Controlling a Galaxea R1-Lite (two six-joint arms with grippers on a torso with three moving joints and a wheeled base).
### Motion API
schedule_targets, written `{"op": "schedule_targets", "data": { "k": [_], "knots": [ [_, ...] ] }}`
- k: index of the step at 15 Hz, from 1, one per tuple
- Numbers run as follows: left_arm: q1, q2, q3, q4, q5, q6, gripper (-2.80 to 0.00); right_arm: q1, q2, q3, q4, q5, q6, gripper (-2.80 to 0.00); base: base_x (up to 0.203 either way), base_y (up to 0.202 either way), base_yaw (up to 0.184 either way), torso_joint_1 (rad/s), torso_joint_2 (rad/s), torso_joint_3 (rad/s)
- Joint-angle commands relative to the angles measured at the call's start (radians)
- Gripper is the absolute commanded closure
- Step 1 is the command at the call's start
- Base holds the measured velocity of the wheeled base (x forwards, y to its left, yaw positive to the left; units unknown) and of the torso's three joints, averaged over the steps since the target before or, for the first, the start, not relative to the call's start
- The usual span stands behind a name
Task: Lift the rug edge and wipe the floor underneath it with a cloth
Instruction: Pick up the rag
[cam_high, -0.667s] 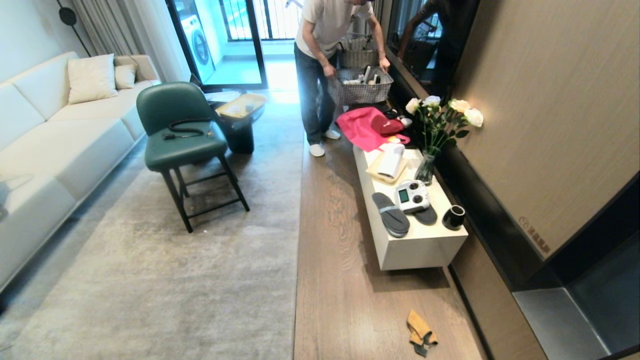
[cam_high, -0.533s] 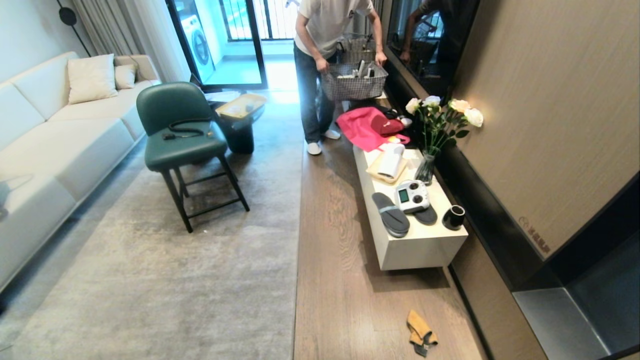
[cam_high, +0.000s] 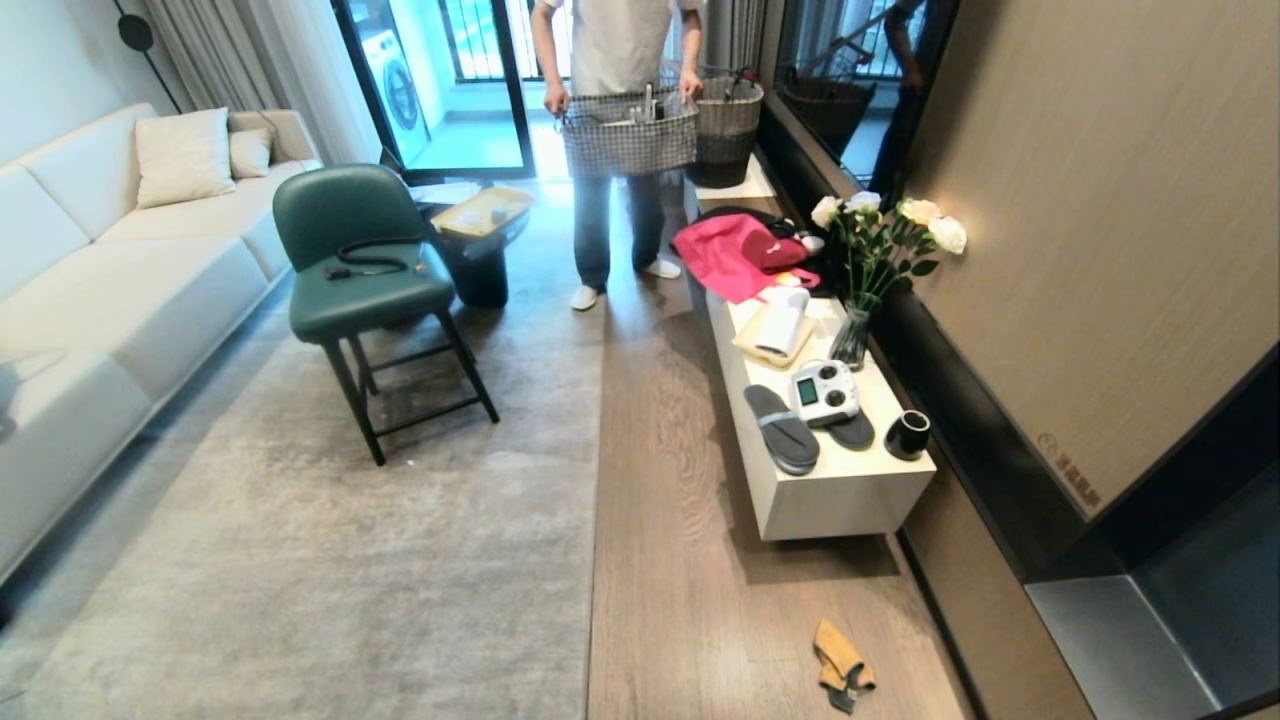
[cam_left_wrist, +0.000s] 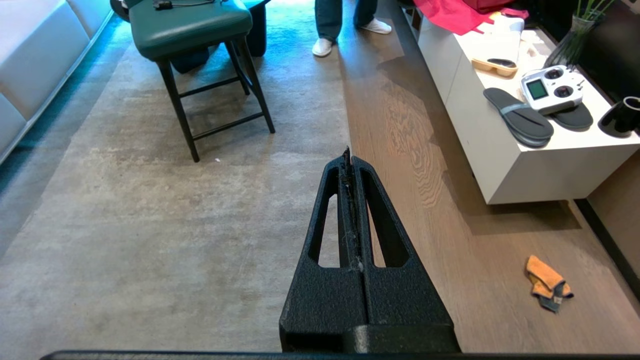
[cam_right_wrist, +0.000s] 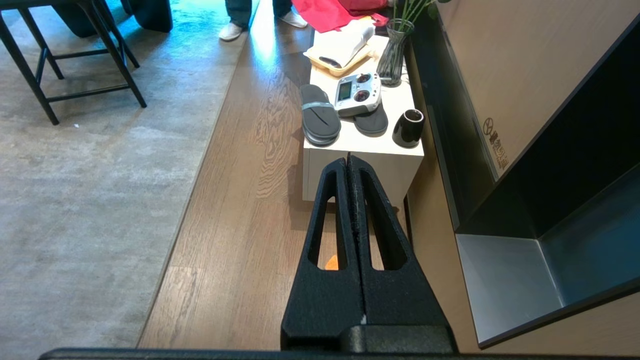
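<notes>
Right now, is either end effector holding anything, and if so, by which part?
Nothing is held. The left end effector and right end effector are both shut and empty. The cloth lies untouched on the floor, right of the rug edge.

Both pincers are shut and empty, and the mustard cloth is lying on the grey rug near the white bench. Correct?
Not quite: the cloth lies on the floor, off the rug, as the head view shows. The left pincer and right pincer are indeed shut and empty.
</notes>
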Motion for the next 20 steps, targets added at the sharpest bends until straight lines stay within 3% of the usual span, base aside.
{"op": "schedule_targets", "data": {
  "k": [1,20],
  "knots": [
    [0.000,0.000,0.000,0.000,0.000,0.000,0.00,0.000,0.001,0.000,0.000,0.001,0.000,0.00,0.000,0.000,0.000,0.000,0.00,0.000],
    [0.000,0.000,0.000,0.000,0.000,0.000,0.00,-0.001,0.001,0.000,0.000,-0.001,0.000,0.00,0.000,0.000,0.000,0.000,0.00,0.000]
  ]
}}
